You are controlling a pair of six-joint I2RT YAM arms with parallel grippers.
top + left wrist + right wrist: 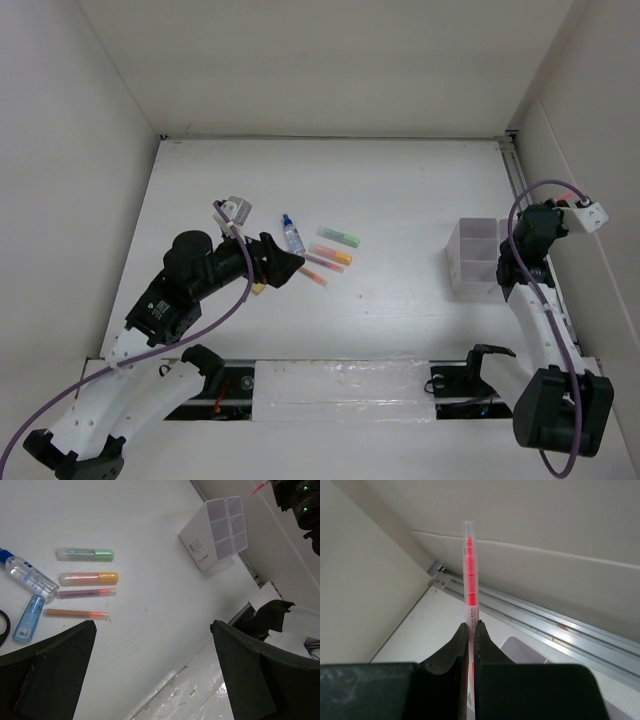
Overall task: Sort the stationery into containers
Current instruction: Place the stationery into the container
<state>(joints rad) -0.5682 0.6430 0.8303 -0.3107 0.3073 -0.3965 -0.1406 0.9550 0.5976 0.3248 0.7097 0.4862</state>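
Three markers (85, 554), three pens (87, 593), one glue bottle (27, 575), one organiser (200, 540).

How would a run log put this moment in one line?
right gripper: shut on pen, near bins | left gripper: open, by markers | pen not binned

Left arm (190, 275) reaches forward from its base, elbow bent, forearm angled right; I have the left gripper (152, 626) with jaws wide apart, nothing between them; right arm (528, 315) rises along the right side, wrist held high; right gripper (471, 627) is clamped tight on a thin orange-red pen (469, 565), which sticks out past the fingertips.
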